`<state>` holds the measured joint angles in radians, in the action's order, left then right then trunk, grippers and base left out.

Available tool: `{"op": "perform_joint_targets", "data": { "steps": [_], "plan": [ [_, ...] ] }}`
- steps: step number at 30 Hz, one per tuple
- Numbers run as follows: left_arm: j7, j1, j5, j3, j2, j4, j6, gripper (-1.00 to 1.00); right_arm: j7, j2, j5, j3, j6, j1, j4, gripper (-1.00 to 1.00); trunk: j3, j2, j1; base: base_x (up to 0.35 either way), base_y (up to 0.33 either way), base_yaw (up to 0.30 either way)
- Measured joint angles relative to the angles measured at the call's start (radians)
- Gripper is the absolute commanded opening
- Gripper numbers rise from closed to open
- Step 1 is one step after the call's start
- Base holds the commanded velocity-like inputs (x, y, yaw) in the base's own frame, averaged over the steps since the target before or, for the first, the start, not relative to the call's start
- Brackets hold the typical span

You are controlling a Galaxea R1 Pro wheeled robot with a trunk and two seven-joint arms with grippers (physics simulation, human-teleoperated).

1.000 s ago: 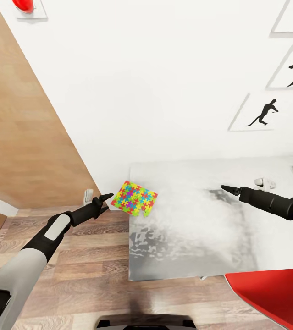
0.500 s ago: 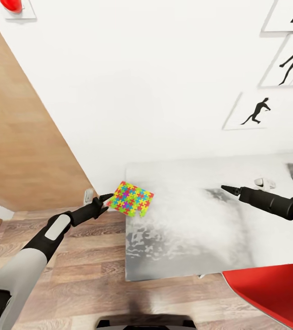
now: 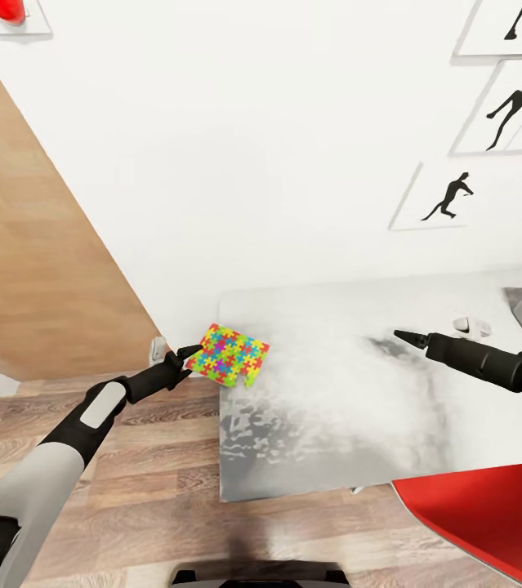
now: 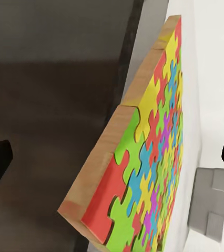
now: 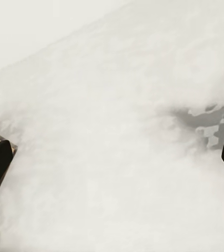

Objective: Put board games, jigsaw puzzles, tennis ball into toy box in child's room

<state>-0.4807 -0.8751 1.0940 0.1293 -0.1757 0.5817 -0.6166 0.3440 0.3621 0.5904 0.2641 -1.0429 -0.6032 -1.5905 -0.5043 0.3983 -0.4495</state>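
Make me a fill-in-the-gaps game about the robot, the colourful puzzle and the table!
1. The jigsaw puzzle lies on a ____ of the table.
2. The robot's ____ claw is right beside the puzzle.
3. The right claw hovers over the table, holding ____.
4. The pictures on the wall show black ____.

Missing words: corner; left; nothing; figures

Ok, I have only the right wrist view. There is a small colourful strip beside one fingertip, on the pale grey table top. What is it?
Observer: A thin square jigsaw puzzle of bright interlocking pieces, overhanging the corner of the table.
Operator: Is the left gripper near it?
Observer: Yes. The left gripper is at the overhanging edge, and in the left wrist view its jaws stand open on either side of the puzzle's wooden rim.
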Motion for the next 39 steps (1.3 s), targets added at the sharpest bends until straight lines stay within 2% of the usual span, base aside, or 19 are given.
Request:
{"op": "perform_joint_targets", "data": {
  "steps": [26,39],
  "plan": [
    [0.0,0.0,0.0,0.0,0.0,0.0,-0.001,1.0,0.0,0.0,0.0,0.0,0.0,0.0,0.0,1.0,0.0,0.0,0.0,0.0,0.0,-0.003],
    [-0.001,0.0,0.0,0.0,0.0,0.0,-0.001,1.0,0.0,0.0,0.0,0.0,0.0,0.0,-0.001,1.0,0.0,0.0,0.0,0.0,0.0,-0.058]
  ]
}}
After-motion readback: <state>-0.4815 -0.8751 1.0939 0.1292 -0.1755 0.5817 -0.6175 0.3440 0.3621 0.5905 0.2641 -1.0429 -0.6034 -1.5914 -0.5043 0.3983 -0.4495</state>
